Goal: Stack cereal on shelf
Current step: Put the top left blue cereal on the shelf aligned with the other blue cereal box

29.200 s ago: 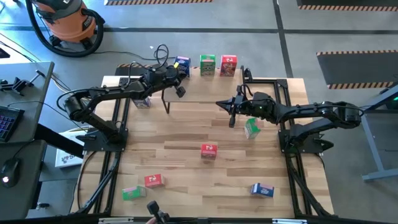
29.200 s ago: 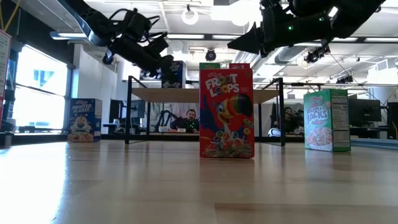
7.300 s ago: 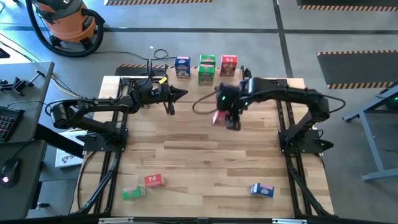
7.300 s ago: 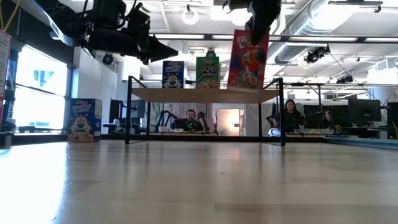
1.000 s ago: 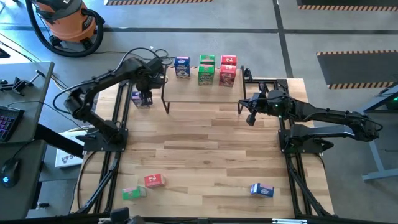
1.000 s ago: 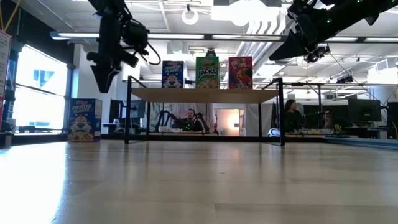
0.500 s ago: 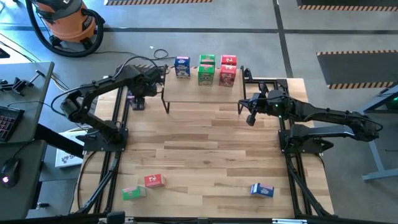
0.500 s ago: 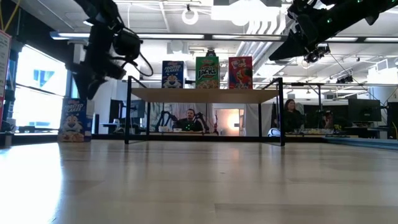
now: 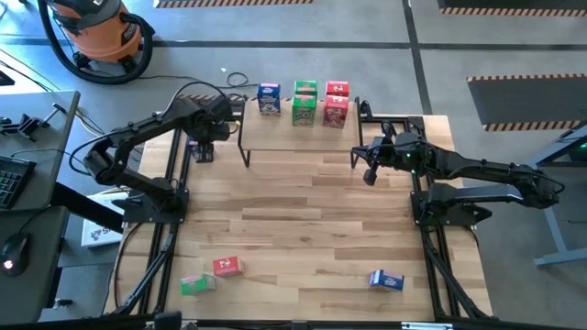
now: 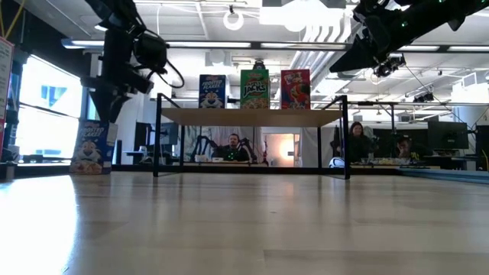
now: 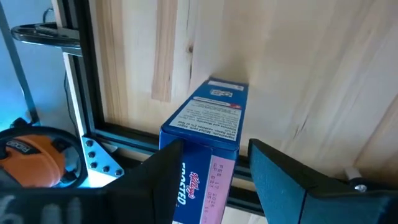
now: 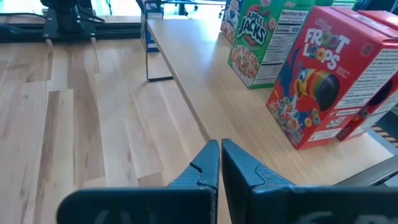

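The shelf (image 9: pixel 298 137) stands at the table's far edge. Cereal boxes stand upright on it: a blue one (image 9: pixel 269 98), green ones (image 9: pixel 304 108) and red ones (image 9: pixel 335 110). The low view shows the blue (image 10: pixel 212 91), green (image 10: pixel 254 88) and red (image 10: pixel 295 88) fronts in a row. Left of the shelf, another blue cereal box (image 9: pixel 202 152) (image 10: pixel 90 147) stands on the table with my left gripper (image 9: pixel 204 142) (image 11: pixel 214 149) part open at its top. My right gripper (image 9: pixel 367 174) (image 12: pixel 219 149) hangs shut above the shelf's right end. My left gripper comes from above, fingers pointing down, and has one finger over the blue box's top and the other clear beside it. The box leans slightly, and its bottom (image 10: pixel 90 171) is at table level in the low view.
Near the front edge lie a red box (image 9: pixel 227 266), a green box (image 9: pixel 195 283) and a blue box (image 9: pixel 386 280). Black frame rails (image 11: pixel 106 134) run along the table's left side beside the blue box left of the shelf. People sit in the room behind (image 10: pixel 231 147).
My left gripper has moved left to the blue box. The box has shifted left along the table and now leans slightly instead of standing straight.
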Controlling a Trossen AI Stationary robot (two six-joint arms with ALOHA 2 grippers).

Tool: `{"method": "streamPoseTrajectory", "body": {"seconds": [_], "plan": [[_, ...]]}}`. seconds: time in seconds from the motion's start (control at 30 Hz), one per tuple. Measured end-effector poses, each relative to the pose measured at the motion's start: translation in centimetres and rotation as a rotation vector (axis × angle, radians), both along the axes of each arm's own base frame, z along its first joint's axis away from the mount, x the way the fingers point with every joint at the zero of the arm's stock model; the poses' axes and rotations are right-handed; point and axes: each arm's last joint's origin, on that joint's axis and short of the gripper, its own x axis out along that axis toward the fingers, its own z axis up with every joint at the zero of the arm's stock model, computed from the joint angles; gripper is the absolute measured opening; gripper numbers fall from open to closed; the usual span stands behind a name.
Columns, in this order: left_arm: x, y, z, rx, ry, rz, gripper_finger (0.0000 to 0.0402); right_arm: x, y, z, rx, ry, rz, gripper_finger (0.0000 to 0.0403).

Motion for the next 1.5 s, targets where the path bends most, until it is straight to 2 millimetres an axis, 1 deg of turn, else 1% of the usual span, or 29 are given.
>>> {"method": "streamPoseTrajectory", "body": {"seconds": [0.23,0.57,0.93,1.1,1.27,1.4,1.5], "plan": [[-0.4,0.3,0.0,-0.008,-0.009,0.019,0.0161,0.0,0.0,0.0,0.001,0.000,0.002,0.0000],[-0.3,0.3,0.0,-0.016,-0.011,0.008,0.0136,0.0,0.0,0.0,-0.003,0.001,0.004,0.0000],[-0.7,-0.1,0.7,0.003,-0.028,0.006,0.0118,0.0,0.0,0.0,-0.005,0.002,0.005,0.0000],[-0.6,-0.2,0.7,0.017,-0.021,0.015,0.0131,0.0,0.0,0.0,-0.005,0.002,0.005,0.0000],[-0.2,-0.6,0.8,0.074,0.037,-0.003,0.0159,0.0,0.0,0.0,-0.005,0.002,0.004,0.0000],[-0.1,-0.9,0.8,0.073,0.036,0.013,0.0183,0.0,0.0,0.0,-0.005,0.002,0.005,0.0000],[-0.4,-0.7,0.8,0.075,0.037,0.040,0.0196,0.0,0.0,0.0,-0.005,0.002,0.005,0.0000]]}}
